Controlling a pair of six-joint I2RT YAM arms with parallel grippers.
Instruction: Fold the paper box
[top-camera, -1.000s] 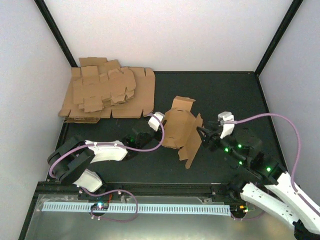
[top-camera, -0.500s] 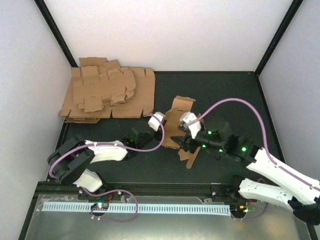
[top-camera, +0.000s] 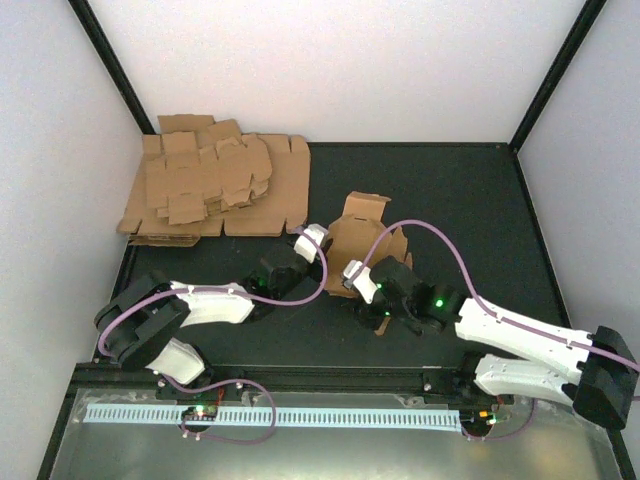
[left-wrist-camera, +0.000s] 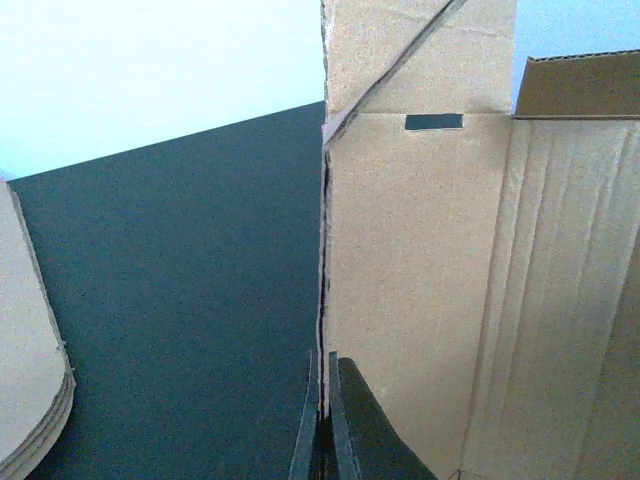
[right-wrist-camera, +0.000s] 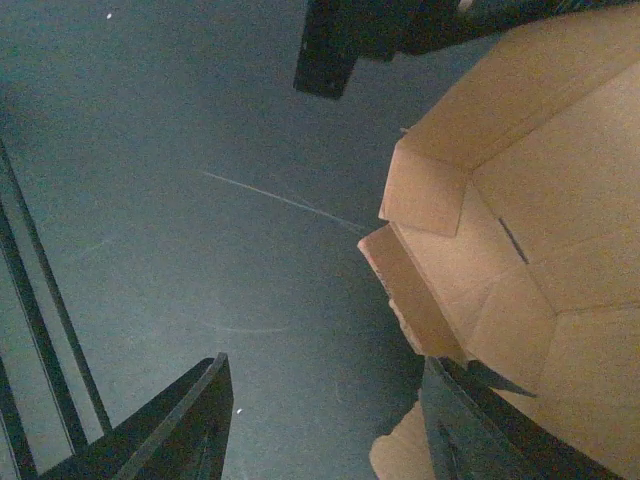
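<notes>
Paper box (top-camera: 350, 238): middle of the dark worktop (top-camera: 460, 190), between my two arms, partly raised, its panels creased and standing at angles.
Left fingers (left-wrist-camera: 362, 445): pressed together, pinching the edge of the box's left wall.
Right fingers (right-wrist-camera: 190, 425): spread wide at the box's near side, one tip beside a low flap, gripping nothing I can see.
Done, I judge: walls lifted off the flat.
Left to do, I judge: square the walls, fold the loose end flaps, tuck the tabs.
Far left: pile of flat cardboard sheets (top-camera: 215, 190).
</notes>
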